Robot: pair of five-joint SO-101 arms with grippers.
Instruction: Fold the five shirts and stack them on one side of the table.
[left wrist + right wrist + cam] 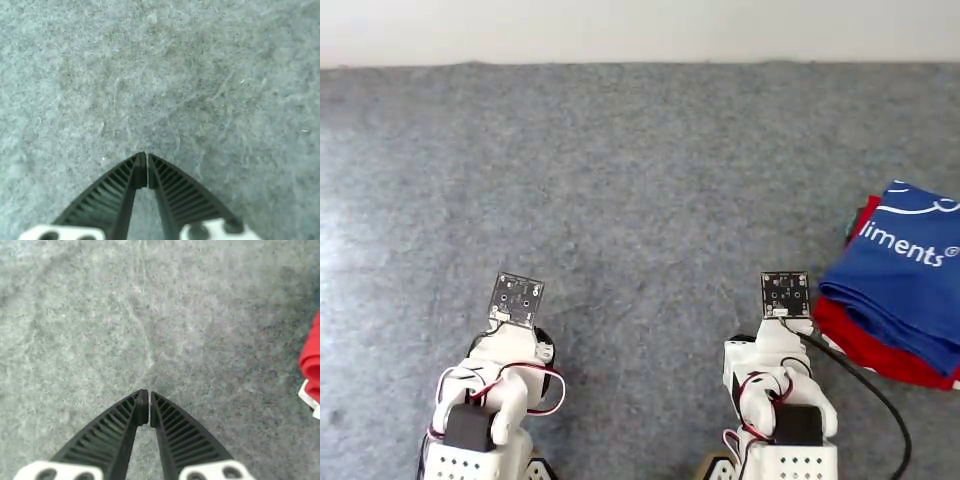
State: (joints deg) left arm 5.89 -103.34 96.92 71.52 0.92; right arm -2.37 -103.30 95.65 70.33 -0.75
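High view: left arm (490, 400) and right arm (775, 390) are sitting tucked at 6 o'clock. The shirt stack (895, 300) is lying at 3 o'clock on the counter (640, 180), blue shirt (905, 265) over red shirt (875, 345); I can't tell the layer count.

Left wrist view: left end effector (147, 172) is pinched closed, empty.

Right wrist view: right end effector (149, 410) is closed too, empty, with the red shirt's edge nearby. If you're moving right next, be lifting first and clearing the black cable (870, 385) so you aren't nudging the stack.
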